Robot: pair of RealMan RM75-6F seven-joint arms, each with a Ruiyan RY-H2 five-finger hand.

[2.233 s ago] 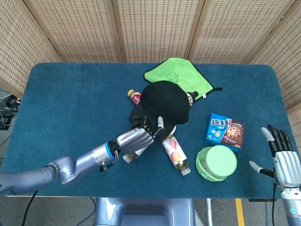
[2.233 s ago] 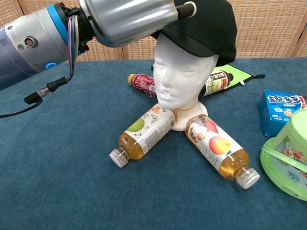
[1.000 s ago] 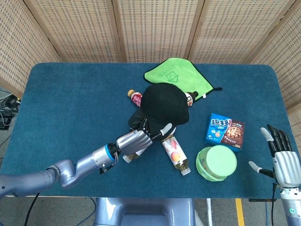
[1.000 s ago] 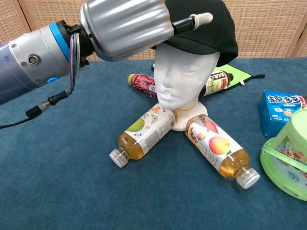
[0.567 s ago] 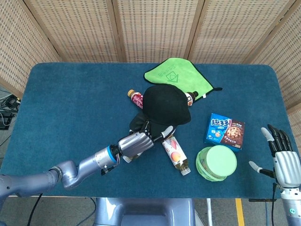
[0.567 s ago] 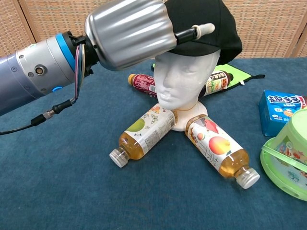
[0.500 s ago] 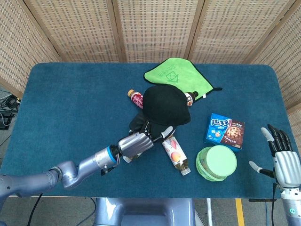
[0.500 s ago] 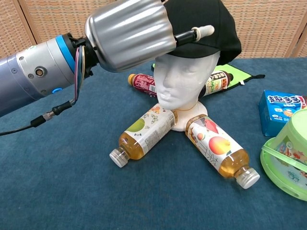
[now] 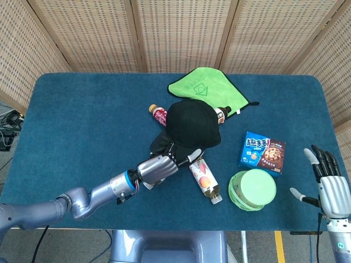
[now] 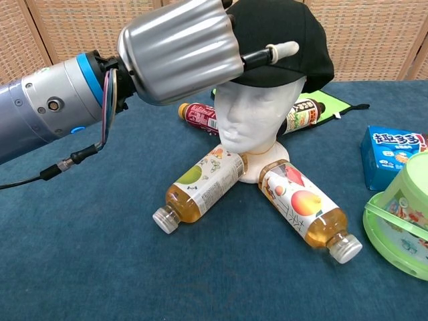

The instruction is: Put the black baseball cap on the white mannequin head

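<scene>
Woven cane screens stand behind a blue-covered table, and above it the left hand grips the brim of the black baseball cap, fingers curled over the front edge with one finger sticking out straight. That cap sits on top of the white mannequin head, crown covering the skull and brim hanging low at the forehead. It looks soft and light, so it will likely sag and shift if tugged; the stiffer brim is the sensible place to hold it, as the foam-like head may tip easily. Around the head's base lie four drink bottles, further out a blue snack box, a green tub and a green cloth. Far off, the right hand waits released, fingers spread
</scene>
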